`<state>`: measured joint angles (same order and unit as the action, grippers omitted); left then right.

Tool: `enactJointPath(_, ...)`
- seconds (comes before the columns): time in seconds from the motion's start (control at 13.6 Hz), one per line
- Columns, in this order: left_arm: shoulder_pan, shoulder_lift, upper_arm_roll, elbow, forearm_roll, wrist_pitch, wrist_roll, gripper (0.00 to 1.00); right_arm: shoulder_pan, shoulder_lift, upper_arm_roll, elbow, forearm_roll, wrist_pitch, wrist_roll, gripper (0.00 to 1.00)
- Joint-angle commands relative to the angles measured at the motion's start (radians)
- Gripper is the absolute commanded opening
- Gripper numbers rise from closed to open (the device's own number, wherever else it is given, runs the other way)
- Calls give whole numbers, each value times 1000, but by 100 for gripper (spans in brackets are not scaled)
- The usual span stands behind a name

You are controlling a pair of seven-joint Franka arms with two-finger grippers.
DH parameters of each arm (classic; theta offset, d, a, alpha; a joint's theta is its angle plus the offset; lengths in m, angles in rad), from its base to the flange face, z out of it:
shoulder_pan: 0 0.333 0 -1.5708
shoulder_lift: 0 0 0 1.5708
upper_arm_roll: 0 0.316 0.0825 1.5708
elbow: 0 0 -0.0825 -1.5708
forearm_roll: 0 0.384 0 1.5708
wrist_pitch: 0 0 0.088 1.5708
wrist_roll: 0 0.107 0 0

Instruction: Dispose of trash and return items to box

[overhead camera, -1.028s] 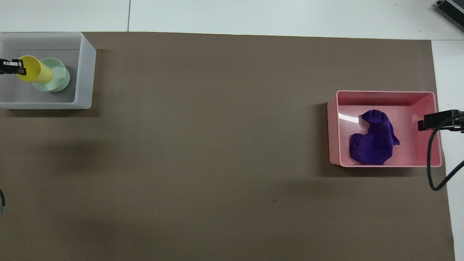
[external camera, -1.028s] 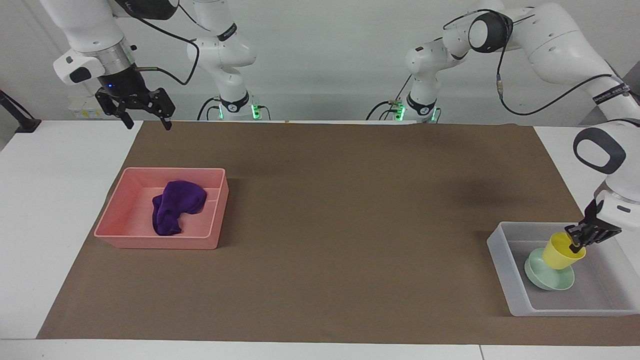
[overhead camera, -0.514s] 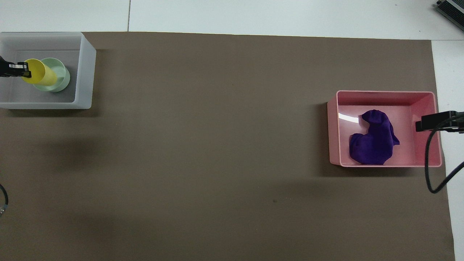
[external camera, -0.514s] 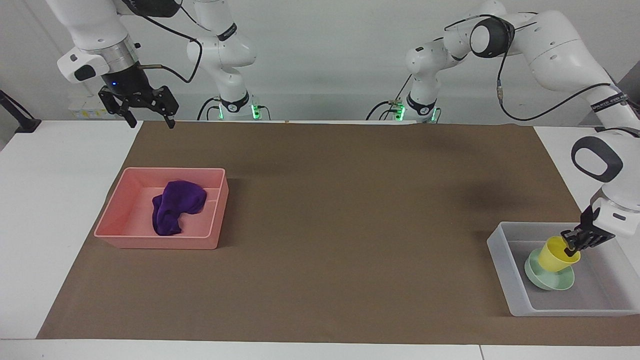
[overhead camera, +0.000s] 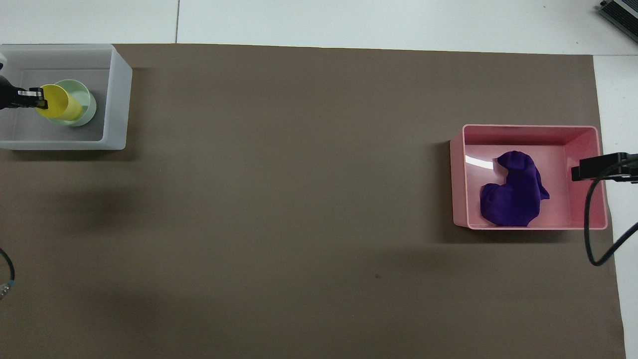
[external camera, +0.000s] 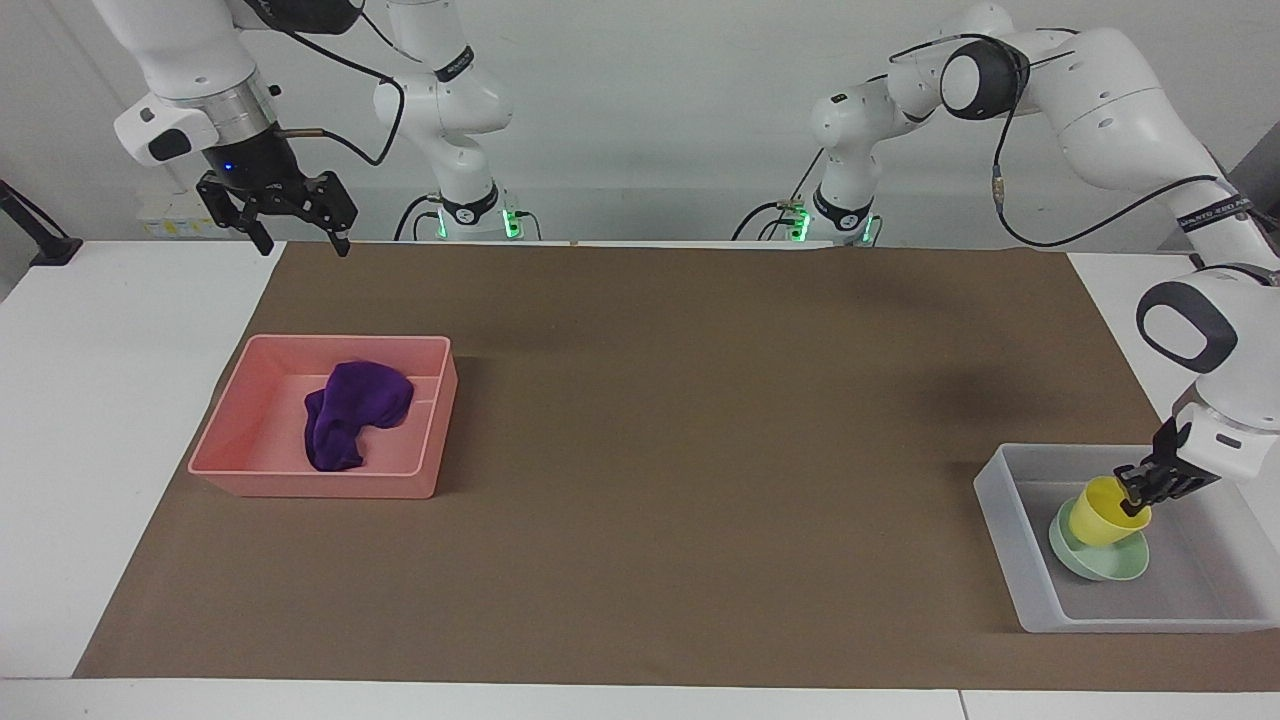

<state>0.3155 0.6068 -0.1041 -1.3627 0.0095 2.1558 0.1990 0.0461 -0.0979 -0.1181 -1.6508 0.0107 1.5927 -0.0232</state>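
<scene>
My left gripper (external camera: 1135, 487) (overhead camera: 40, 98) is shut on the rim of the yellow cup (external camera: 1103, 512) (overhead camera: 60, 102). It holds the cup tilted, its base down in the mint-green bowl (external camera: 1100, 560) (overhead camera: 85, 104). The bowl lies inside the frosted-white box (external camera: 1010, 530) (overhead camera: 117, 99) at the left arm's end of the table. My right gripper (external camera: 290, 222) is open and empty, raised above the table edge at the right arm's end, where the arm waits; only part of it shows in the overhead view (overhead camera: 598, 167).
A pink bin (external camera: 240, 440) (overhead camera: 583, 139) with a purple cloth (external camera: 350, 412) (overhead camera: 513, 192) in it stands toward the right arm's end. A brown mat (external camera: 700, 430) covers the table between the two bins.
My left gripper has lowered the yellow cup further into the mint-green bowl and brought it more upright. The right gripper has stayed still.
</scene>
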Motion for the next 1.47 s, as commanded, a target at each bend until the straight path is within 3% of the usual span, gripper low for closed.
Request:
enactJointPath(0.0,7,-8,-6,-15,0,-2,8,26,-8,-20,6,-14,3,-16,9,100)
enactJointPath(0.07,7,-8,-5,-10,3,-22,7,40,-8,-20,6,-14,3,-16,11,100)
enactJointPath(0.29,7,-10,-5,16,0,-97,13,46,-8,-20,6,-14,3,-17,9,100)
enactJointPath(0.51,-16,-39,-8,14,38,-120,13,99,-8,-20,6,-15,3,-16,14,100)
enactJointPath(0.73,-71,-122,-11,-30,52,-111,14,100,-2,-25,8,-18,-9,-16,11,100)
enactJointPath(1.1,-200,-315,-11,-245,50,-76,-39,100,-2,-26,8,-24,-18,-8,11,100)
enactJointPath(1.39,-286,-422,-11,-347,50,-79,-122,100,0,-32,9,-32,-32,-7,9,100)
